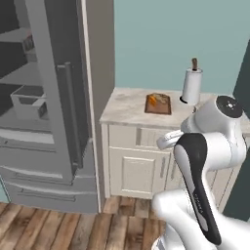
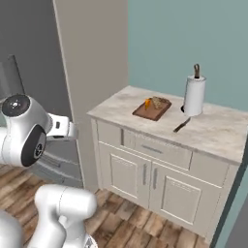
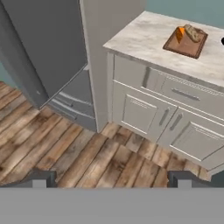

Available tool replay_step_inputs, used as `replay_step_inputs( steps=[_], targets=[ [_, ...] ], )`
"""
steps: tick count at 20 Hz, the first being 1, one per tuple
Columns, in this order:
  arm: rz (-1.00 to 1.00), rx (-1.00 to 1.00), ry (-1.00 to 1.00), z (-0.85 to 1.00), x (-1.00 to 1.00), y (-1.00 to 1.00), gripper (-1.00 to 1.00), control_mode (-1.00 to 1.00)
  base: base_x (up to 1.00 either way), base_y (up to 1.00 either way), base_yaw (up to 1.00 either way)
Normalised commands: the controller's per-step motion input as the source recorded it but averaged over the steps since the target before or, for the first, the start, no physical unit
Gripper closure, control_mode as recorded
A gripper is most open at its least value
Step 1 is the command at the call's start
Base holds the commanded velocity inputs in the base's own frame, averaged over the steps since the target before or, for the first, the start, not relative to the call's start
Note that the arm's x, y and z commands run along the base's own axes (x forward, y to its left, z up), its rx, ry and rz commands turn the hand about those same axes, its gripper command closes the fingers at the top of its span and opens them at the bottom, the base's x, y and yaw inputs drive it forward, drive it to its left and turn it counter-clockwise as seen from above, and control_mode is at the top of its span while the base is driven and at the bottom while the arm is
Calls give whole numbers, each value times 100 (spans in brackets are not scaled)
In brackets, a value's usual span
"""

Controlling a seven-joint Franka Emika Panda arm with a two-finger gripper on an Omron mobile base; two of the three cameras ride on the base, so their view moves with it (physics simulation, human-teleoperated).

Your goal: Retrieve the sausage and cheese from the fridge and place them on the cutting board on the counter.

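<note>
Bread (image 3: 191, 32) and cheese (image 3: 180, 33) lie on cutting board (image 3: 185, 42) on table (image 3: 144, 37), touching each other. Fridge (image 1: 53, 97) door open beside table. Fingers (image 3: 112, 178) spread wide, empty, over floor. You judge placement not done; sausage still to be fetched.

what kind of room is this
A rendered home kitchen, most likely: a tall grey fridge with one door open, a pale marbled counter over cream cabinet fronts, and on it a cutting board with food beside a paper towel roll.
</note>
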Motion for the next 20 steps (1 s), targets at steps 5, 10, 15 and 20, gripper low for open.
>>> replay_step_inputs(
  steps=[5,10,15,20],
  targets=[
    [0,0,0,0,0,0,-100,100,-65,-24,66],
    [0,0,0,0,0,0,-100,100,-66,-6,63],
    [0,0,0,0,0,0,-100,100,-30,4,62],
    [0,0,0,0,0,0,-100,100,26,44,38]
  ],
)
